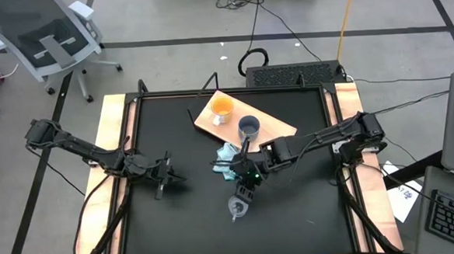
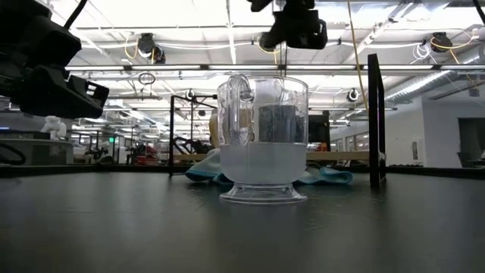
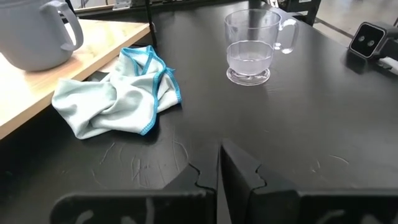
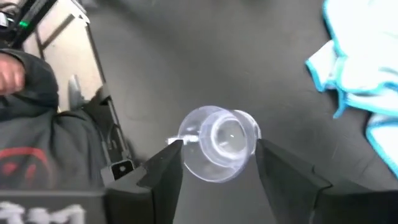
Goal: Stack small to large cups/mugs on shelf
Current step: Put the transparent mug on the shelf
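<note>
Hovering over the clear cup [image 4: 219,143] on the black table [image 1: 309,208], the right gripper [image 4: 217,165] spreads open; the left gripper [image 3: 219,165], well apart, is closed.

Lighting: we note bright ceiling lights [image 2: 227,30], glare on the clear cup [image 2: 263,140]; right wrist view blurred.

Right arm: reaches in from the table's right edge toward the middle, wrist bent down.
Right gripper [image 4: 219,163]: near the table's centre, pointing straight down, fingers [image 4: 163,169] spread wide, holding nothing.
Left arm: stretched in from the left edge, low over the table's left half.
Left gripper [image 3: 217,163]: aimed right, fingers closed together, empty.
</note>
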Robot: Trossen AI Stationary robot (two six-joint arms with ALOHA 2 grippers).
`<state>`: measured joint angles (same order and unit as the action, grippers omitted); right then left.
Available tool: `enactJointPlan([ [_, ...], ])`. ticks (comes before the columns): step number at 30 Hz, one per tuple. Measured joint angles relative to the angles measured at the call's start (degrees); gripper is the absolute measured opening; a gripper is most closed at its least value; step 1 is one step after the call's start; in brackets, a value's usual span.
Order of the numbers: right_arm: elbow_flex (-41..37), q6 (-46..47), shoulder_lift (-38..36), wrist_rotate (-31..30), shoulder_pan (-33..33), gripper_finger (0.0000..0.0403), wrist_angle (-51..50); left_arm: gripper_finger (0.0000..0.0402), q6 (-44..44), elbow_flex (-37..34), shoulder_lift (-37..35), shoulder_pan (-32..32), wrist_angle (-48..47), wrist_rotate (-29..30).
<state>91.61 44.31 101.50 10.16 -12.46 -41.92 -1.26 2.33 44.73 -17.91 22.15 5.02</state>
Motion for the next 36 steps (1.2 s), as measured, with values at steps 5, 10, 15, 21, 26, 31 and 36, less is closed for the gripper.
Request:
enactJointPlan([
  [5,0.0,0.9,0.8,0.6,0.0,0.0172,-0.7,0.0021,0.0,0.0,0.0,0.0,-0.1,0.0],
  [10,0.0,0.9,2.0,2.0,0.0,0.0154,-2.4,0.0021,0.0,0.0,0.0,0.0,-0.3,0.0],
  [15,0.0,1.8,2.6,1.2,-0.4,0.0134,-4.0,0.0021,0.0,0.0,0.0,0.0,-0.8,0.0],
  [21,0.0,0.5,2.5,-1.3,-0.6,0.0115,-3.9,0.0021,0.1,0.0,0.0,0.0,-1.1,0.0],
  [26,0.0,-3.6,2.9,-4.1,-0.8,0.0110,-3.7,0.0021,0.2,0.0,0.0,0.0,-1.1,0.0],
  [31,0.0,-9.3,3.2,-3.7,-0.8,0.0110,1.4,0.0021,0.4,0.0,0.0,0.0,-1.1,0.0],
  [36,0.0,-14.9,3.1,1.8,-1.0,0.0109,13.0,0.0021,0.4,0.0,0.0,0.0,-1.5,0.0],
])
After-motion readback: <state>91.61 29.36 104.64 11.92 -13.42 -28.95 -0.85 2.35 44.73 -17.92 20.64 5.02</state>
